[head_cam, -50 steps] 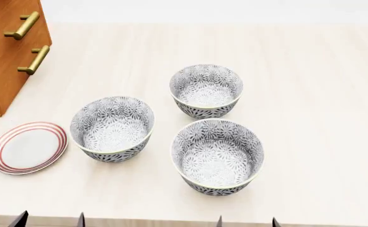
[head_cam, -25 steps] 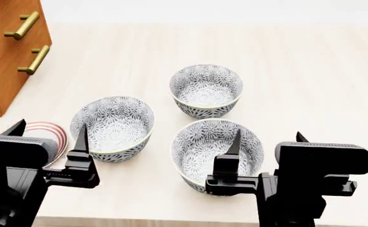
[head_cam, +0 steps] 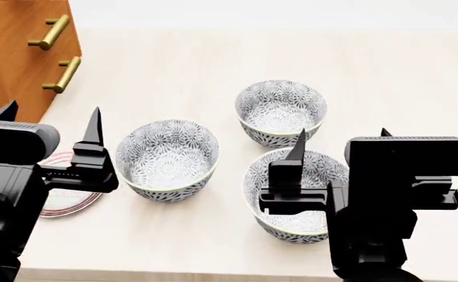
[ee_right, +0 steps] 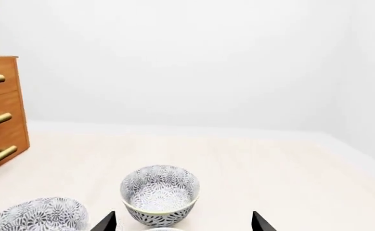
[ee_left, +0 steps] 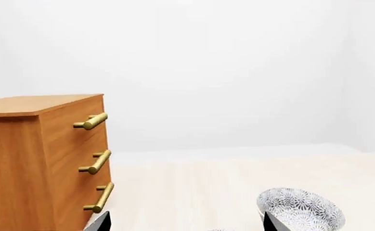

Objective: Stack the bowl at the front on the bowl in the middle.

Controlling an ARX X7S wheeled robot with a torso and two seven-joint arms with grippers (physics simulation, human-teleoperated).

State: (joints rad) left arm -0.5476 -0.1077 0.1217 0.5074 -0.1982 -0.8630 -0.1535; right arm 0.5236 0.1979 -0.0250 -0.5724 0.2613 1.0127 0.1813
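Note:
Three patterned grey-white bowls stand on the pale table (head_cam: 174, 76). The front bowl (head_cam: 291, 220) lies nearest me, partly hidden behind my right gripper (head_cam: 341, 135), which hovers open and empty over it. The middle bowl (head_cam: 167, 158) stands to its left, and a third bowl (head_cam: 281, 111) sits farther back. My left gripper (head_cam: 52, 114) is open and empty, left of the middle bowl. In the right wrist view the back bowl (ee_right: 160, 195) is ahead of the open gripper (ee_right: 182, 224), with the middle bowl (ee_right: 36, 214) beside it. The left wrist view shows its open gripper (ee_left: 186, 224) and the back bowl (ee_left: 300, 211).
A wooden dresser (head_cam: 24, 53) with brass handles stands at the table's back left, also seen as the dresser (ee_left: 46, 163) in the left wrist view. A red-rimmed plate (head_cam: 64, 200) lies under my left gripper. The table's front edge runs just below the front bowl.
Both arms have risen into the head view and moved forward over the table. The head view has shifted, so bowls and dresser now sit further right in the frame.

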